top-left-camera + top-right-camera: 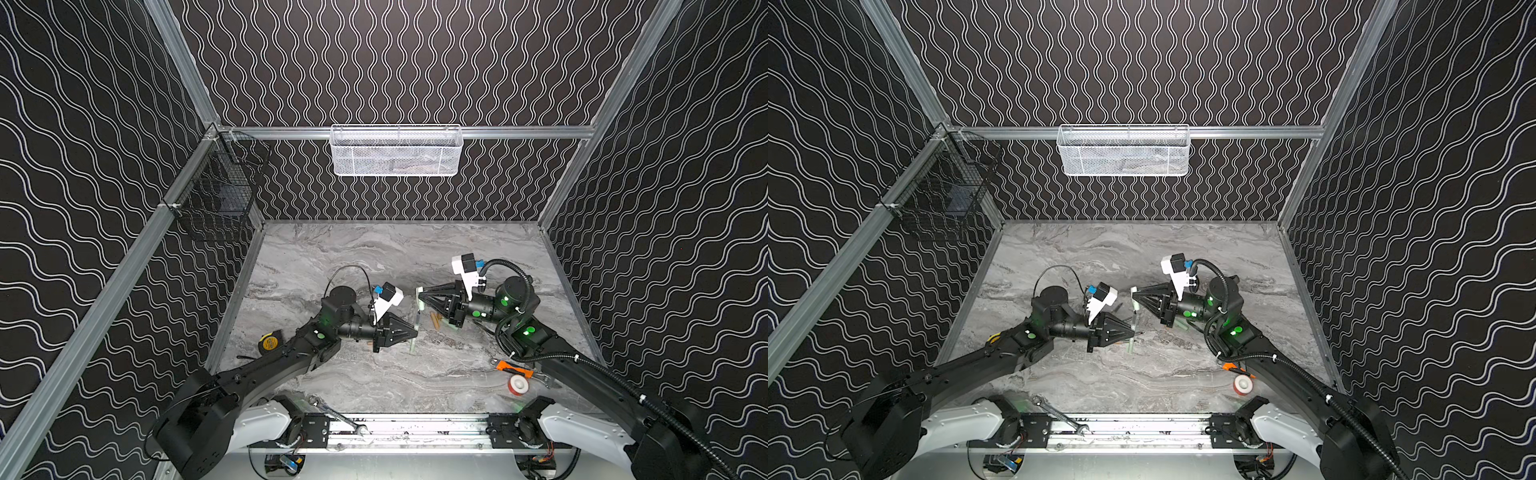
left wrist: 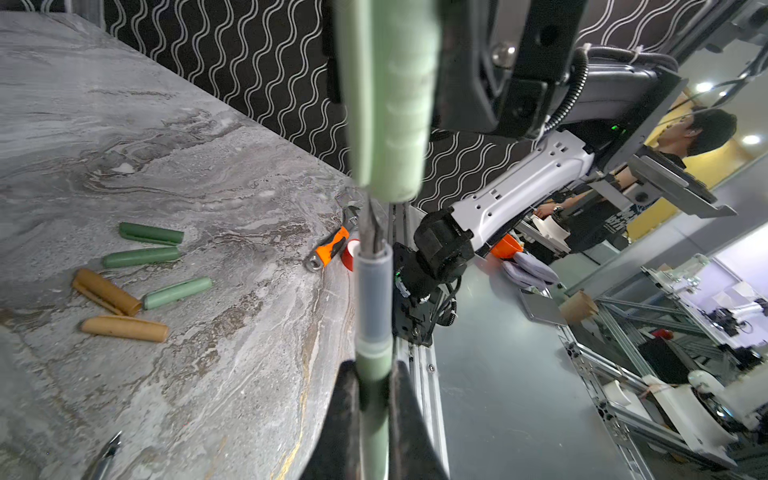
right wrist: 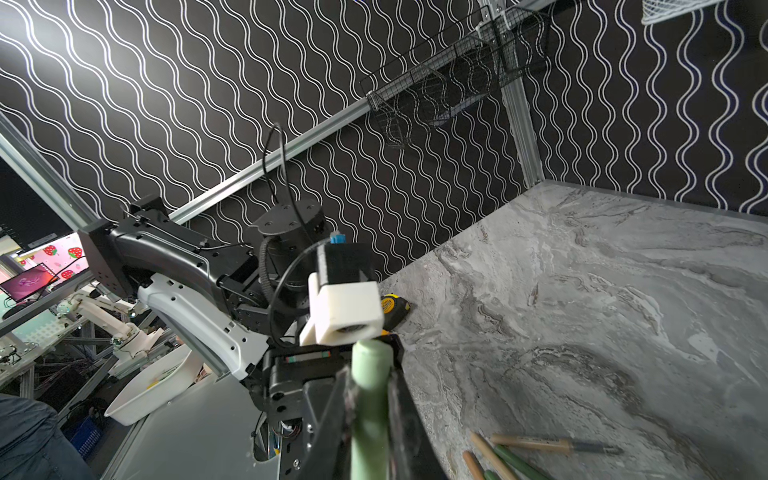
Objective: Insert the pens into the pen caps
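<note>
left gripper (image 1: 416,331) clamped on a pale green pen (image 2: 375,291). its dark tip meets the mouth of a pale green cap (image 3: 370,386) pinched in the right gripper (image 1: 420,294) just ahead; whether it has entered cannot be told. five loose caps (image 2: 143,257) lie below the right gripper, spare pens (image 3: 540,444) below the left.

Both top views are looking down from high at the front, sharing the whole surface (image 1: 374,257). Wrist cameras are peering closely along the left claw (image 2: 374,372) and right claw (image 3: 370,376), facing each other.
</note>
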